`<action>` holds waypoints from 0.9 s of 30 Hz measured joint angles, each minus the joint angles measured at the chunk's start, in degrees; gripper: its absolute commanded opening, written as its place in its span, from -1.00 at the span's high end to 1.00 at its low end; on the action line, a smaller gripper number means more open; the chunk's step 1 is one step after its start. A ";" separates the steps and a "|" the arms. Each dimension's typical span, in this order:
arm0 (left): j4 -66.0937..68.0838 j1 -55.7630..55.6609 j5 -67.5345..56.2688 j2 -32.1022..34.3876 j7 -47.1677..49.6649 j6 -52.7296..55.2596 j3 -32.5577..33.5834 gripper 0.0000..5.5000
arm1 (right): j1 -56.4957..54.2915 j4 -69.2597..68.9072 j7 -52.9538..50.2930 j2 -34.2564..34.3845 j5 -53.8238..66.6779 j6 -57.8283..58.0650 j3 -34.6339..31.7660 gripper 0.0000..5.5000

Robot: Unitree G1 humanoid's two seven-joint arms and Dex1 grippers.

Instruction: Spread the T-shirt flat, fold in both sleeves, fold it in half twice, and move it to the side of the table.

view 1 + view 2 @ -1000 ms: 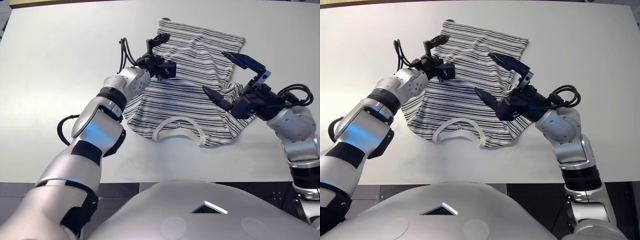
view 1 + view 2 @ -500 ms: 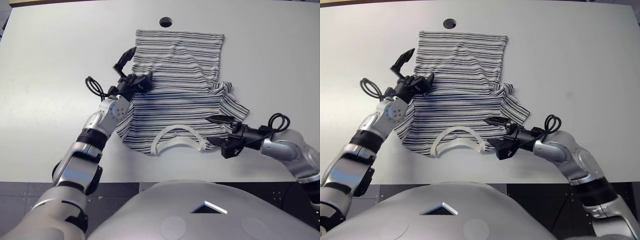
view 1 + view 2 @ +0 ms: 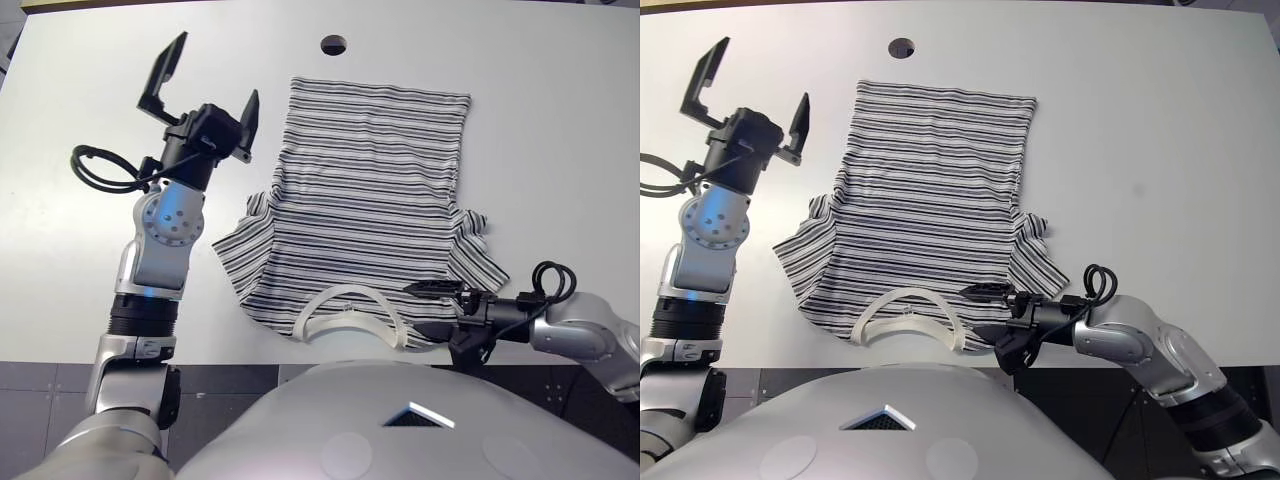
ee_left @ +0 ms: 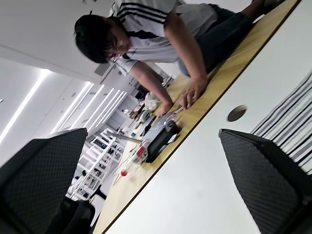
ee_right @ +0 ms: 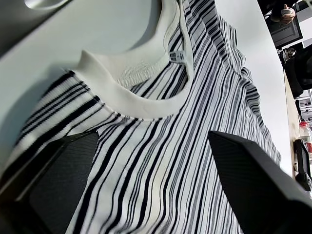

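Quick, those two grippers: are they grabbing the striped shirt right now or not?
Left gripper: open, empty, held up beside the T-shirt.
Right gripper: open at the T-shirt's near edge, gripping nothing.

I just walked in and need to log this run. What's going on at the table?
A two-armed robot is laying out a striped T-shirt on the white table. The shirt lies mostly spread, with its collar toward the robot and both sleeves out, not yet folded. The right gripper is open, low at the shirt's near edge beside the collar. The left gripper is open and raised to the shirt's left, holding nothing.
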 measured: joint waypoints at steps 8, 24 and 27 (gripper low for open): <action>-4.82 18.96 0.87 12.90 -6.79 -8.82 10.75 -0.82 | -6.74 -4.81 -6.30 5.55 16.33 3.34 -11.15 -0.51; -12.34 44.19 11.77 22.88 -19.99 -20.29 16.48 -0.82 | -31.74 17.58 -12.19 20.92 15.87 9.77 -10.75 -0.51; -11.04 39.51 15.36 22.28 -17.77 -19.23 13.89 -0.82 | -31.09 17.22 -11.70 20.81 16.00 9.65 -11.49 -0.51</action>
